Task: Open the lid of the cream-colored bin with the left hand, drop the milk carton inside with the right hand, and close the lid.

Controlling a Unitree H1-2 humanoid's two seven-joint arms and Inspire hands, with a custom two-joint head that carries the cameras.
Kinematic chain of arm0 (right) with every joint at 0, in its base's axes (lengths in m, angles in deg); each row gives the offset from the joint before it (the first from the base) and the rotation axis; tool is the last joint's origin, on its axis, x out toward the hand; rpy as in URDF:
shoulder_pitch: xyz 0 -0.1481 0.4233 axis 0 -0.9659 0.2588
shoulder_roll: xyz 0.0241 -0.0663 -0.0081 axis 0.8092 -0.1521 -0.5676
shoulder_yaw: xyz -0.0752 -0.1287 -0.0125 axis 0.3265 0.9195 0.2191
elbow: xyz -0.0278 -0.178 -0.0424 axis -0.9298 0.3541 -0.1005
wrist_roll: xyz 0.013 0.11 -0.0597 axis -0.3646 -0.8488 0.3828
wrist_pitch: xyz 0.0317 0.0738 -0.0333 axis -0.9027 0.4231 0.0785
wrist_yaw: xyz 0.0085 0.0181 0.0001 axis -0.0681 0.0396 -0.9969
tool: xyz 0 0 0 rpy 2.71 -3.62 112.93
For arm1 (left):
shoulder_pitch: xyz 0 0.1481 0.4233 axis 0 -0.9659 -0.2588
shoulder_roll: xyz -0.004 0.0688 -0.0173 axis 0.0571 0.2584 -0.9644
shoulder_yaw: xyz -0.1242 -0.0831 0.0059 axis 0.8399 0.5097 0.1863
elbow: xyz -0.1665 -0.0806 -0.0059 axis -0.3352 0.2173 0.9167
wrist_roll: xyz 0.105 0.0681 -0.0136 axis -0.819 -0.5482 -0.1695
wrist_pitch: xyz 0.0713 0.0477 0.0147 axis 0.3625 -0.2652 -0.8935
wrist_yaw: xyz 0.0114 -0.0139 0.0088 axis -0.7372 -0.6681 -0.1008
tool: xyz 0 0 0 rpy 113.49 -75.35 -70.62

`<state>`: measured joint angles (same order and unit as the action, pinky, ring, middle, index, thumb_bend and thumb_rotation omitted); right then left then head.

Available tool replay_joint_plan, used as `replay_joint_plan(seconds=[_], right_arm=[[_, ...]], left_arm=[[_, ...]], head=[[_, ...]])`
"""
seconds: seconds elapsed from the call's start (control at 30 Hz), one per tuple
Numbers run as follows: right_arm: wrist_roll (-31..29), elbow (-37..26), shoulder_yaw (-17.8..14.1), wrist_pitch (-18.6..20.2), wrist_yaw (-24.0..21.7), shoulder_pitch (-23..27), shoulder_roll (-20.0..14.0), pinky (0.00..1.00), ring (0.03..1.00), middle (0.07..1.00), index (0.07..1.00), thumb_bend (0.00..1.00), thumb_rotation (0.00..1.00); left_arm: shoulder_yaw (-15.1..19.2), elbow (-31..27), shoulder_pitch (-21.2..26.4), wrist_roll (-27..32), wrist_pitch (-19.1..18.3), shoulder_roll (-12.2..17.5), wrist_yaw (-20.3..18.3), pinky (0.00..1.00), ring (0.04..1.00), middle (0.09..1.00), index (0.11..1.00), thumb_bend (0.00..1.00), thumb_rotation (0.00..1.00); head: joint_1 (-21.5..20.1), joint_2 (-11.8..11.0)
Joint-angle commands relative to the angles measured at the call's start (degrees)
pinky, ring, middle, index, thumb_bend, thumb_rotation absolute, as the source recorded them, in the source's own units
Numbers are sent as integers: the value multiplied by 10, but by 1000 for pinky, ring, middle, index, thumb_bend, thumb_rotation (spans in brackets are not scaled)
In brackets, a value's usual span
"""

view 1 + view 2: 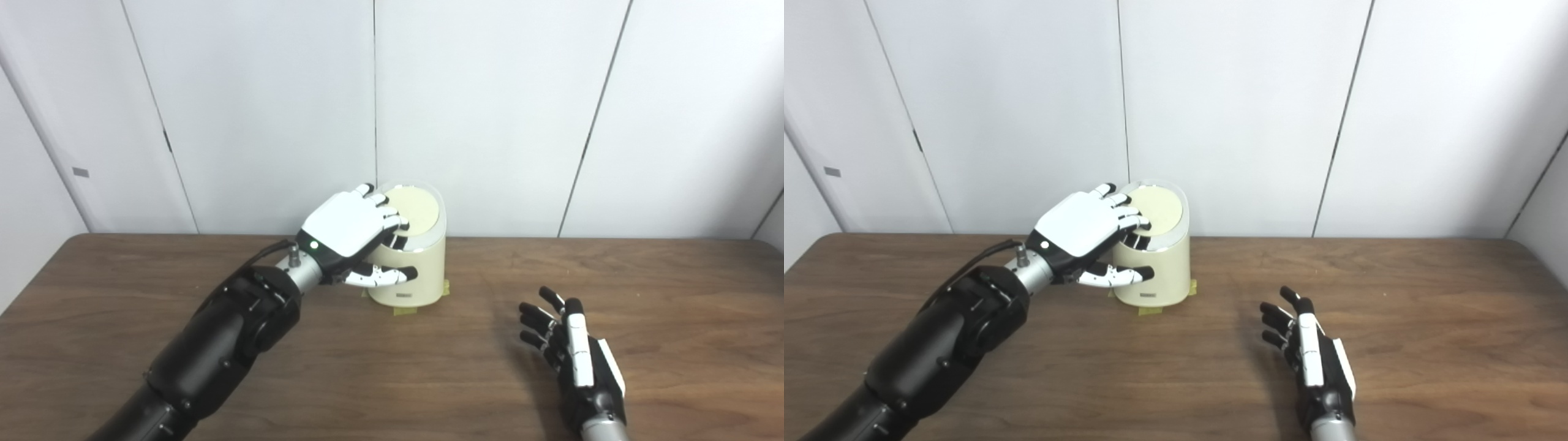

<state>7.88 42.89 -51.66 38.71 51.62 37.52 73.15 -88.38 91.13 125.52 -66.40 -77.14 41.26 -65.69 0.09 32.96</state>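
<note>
Wooden tabletop (612, 380) spanning whole width, white panel wall behind. Cream-colored bin (416, 275) upright near far edge, about mid-width, w/ yellow tape tabs (405, 310) under base, so probably fixed down and unlikely to slide under a push. Looks like thin rigid plastic, light, smooth and somewhat slippery; not fragile, but easy to tip if shoved sideways without that tape. Lid (416, 207) round, flat, tilted toward camera, seated in a clear/glossy rim; appears shut or nearly so, exact seating hard to tell. Best contact judged at lid's near-left edge, pressing down or hooking the rim, not squeezing the body. Left hand (350, 228) draped over bin's upper left: fingers (392, 215) curled onto lid's left portion, touching or just above it, thumb (383, 275) stretched across bin's front wall below the rim; loosely cupped around the top, no firm clamp evident. Right hand (572, 349) low over tabletop toward near-right, well apart from bin, palm turned sideways, fingers spread and slightly bent, holding nothing. Milk carton not visible in either view, so position cannot be told; possibly already inside bin (judgement only). If a carton: light, thin-walled, crushable, best taken across flat sides w/ gentle grip. Step in hand, by pose: working the lid.
</note>
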Motion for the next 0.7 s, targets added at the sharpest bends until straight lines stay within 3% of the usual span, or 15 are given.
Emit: replay_joint_plan(seconds=[0.0,0.1,0.37,0.67], right_arm=[[1,-22,2,-7,-3,18,-2,790,823,781,904,496,1000],[1,-25,2,-7,-1,18,1,790,828,777,906,501,1000],[-3,-29,-3,-6,2,21,6,793,823,757,888,492,992],[8,-34,0,1,4,23,1,785,824,764,894,487,1000]], left_arm=[[-10,-5,13,-20,7,-1,-13,1000,944,878,847,569,1000],[-20,-5,20,-43,7,4,-39,1000,929,863,821,534,1000],[-30,-13,21,-76,10,14,-79,968,892,816,752,569,1000],[7,-39,10,-32,-8,1,-92,981,889,814,775,607,1000]], head=[[1,1],[-1,3],[-1,4],[-3,6]])
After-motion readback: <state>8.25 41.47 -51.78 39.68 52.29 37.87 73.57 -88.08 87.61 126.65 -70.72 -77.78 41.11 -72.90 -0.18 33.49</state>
